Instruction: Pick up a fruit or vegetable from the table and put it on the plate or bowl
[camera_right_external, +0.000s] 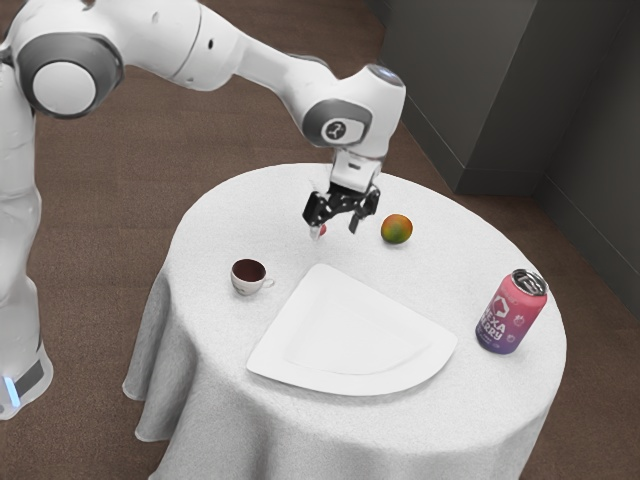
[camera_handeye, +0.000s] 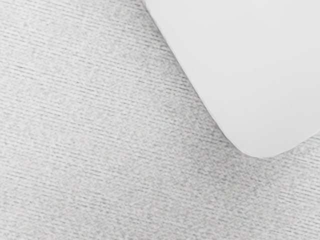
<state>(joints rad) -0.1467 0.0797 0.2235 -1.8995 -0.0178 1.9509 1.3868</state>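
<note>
The fruit (camera_right_external: 397, 229) is round, green on one side and orange-red on the other. It sits on the worktop (camera_right_external: 470, 250), a little right of the middle of the exterior view and in the upper half of the frame. Nothing is touching it. Just to its left in that frame hangs my end effector (camera_right_external: 337, 228), pointing down, close above the white cloth (camera_right_external: 200, 330) that covers the round worktop. Its two black fingers are spread apart, and I can see white cloth in the gap between them. A small red thing (camera_right_external: 321, 231) shows at the tip of the finger farther from the fruit. I cannot tell what it is, or if it touches the finger. Below the end effector in the frame lies the white plate (camera_right_external: 350, 335), flat and shaped like a wide fan, in the lower middle of the frame. It has nothing on it. In the wrist view one round corner of the plate (camera_handeye: 250, 65) lies on the cloth (camera_handeye: 100, 150) under my hand. Left of the plate in the exterior view stands a small white cup (camera_right_external: 249, 275) with a dark drink in it. At the right side of the frame, near the worktop's edge, stands a pink can (camera_right_external: 511, 312), upright. My white arm (camera_right_external: 240, 55) comes in from the upper left of the frame.
</note>
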